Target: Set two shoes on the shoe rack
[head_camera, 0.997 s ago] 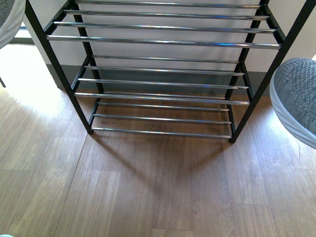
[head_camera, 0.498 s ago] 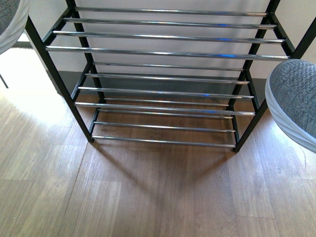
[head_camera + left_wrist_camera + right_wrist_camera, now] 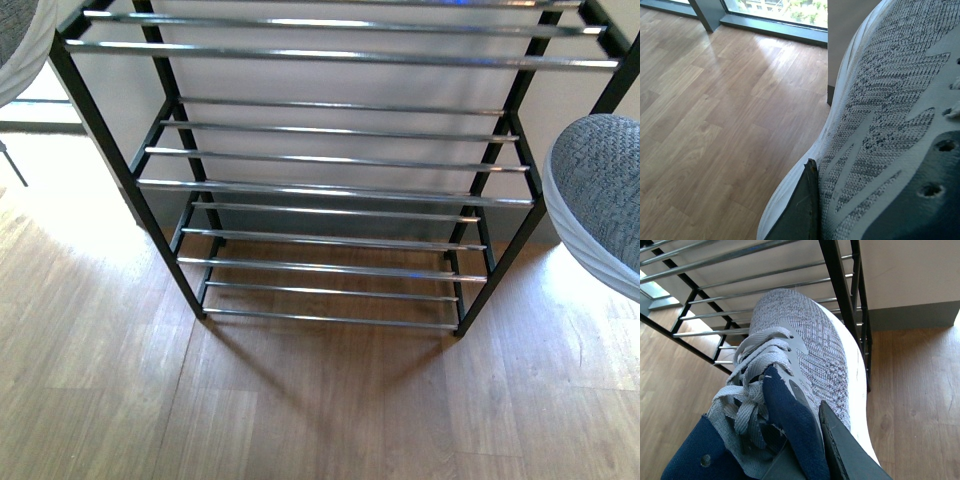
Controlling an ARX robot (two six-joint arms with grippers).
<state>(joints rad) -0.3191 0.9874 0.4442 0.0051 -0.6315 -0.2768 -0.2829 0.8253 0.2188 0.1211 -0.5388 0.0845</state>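
The shoe rack point(image 3: 330, 187), black frame with chrome bars, stands straight ahead on the wood floor, its tiers bare. One grey knit sneaker point(image 3: 18, 40) hangs at the upper left edge of the front view, left of the rack. My left gripper point(image 3: 827, 185) is shut on this sneaker point(image 3: 880, 115); one dark finger point(image 3: 799, 210) presses its side. The other grey sneaker point(image 3: 600, 190) hangs at the right edge, beside the rack's right post. My right gripper point(image 3: 802, 430) is shut on its point(image 3: 810, 340) navy collar, toe pointing at the rack point(image 3: 835, 280). The sandals are out of view.
Wood floor point(image 3: 300, 400) spreads in front of the rack. A pale wall with a dark baseboard point(image 3: 910, 315) runs behind it. A window with a dark frame point(image 3: 775, 27) reaches the floor on the left side.
The rack now sits lower and smaller in the front view, with a higher shelf now showing at the top edge. Both sneakers stay at the picture's edges, still held.
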